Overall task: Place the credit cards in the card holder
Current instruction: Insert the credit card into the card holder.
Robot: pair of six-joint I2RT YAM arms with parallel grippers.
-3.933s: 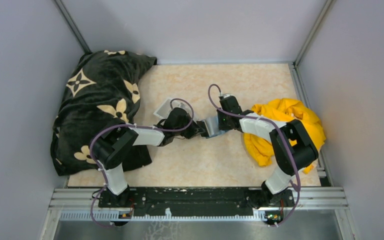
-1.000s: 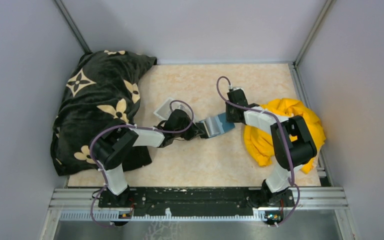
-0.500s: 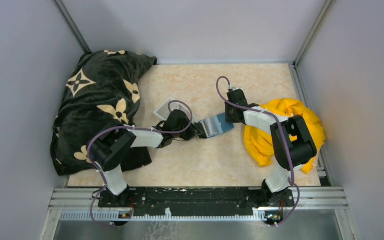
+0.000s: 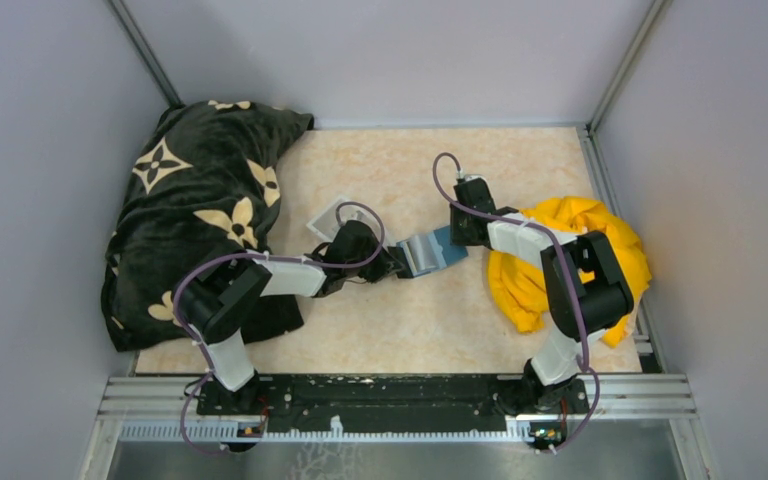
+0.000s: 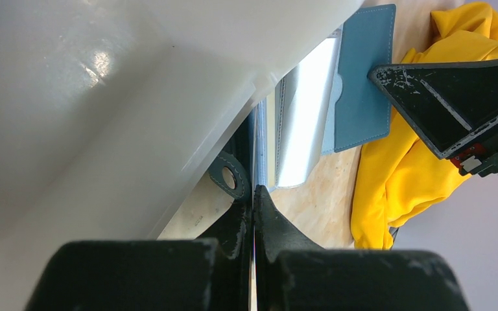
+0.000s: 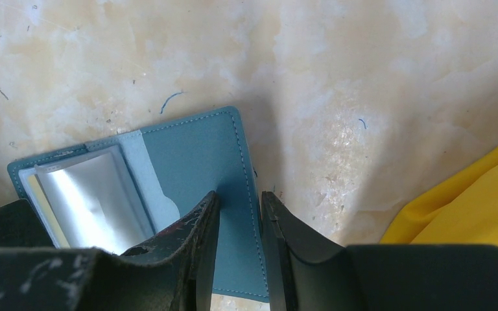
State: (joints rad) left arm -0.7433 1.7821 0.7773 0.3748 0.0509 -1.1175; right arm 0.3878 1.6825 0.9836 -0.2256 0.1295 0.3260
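Item: card holder [image 4: 438, 247], teal, lying open like a book at the middle of the table [image 4: 410, 170], its long axis running roughly from 8 o'clock to 2 o'clock in the overhead view. Contents: shiny, clear plastic sleeves lie on the 8 o'clock half, with the edge of a yellow card [image 6: 37, 197] beside them. Left claw [image 4: 400, 263]: fully closed, tips at the holder's 8 o'clock end, right against the sleeves' free edge; whether it pinches that edge cannot be told. Right claw [image 4: 463, 238]: jaws partway apart, gripping nothing, tips bearing down on the 2 o'clock flap near its outer edge, apparently keeping it flat. Governing relation: the sleeves lie at about 2 o'clock from the left claw, along the holder's long axis, so any push on a card likely runs that way, against the right claw's hold. Both arms are at the holder; the left is nearer the sleeves. Surface: pale marble-patterned top, smooth. Room: yellow cloth [image 4: 580, 225] at 3 o'clock, near; black patterned blanket [image 4: 200, 190] at 9 o'clock; clear tray [image 4: 328, 215] at 10 o'clock, just behind the left claw.
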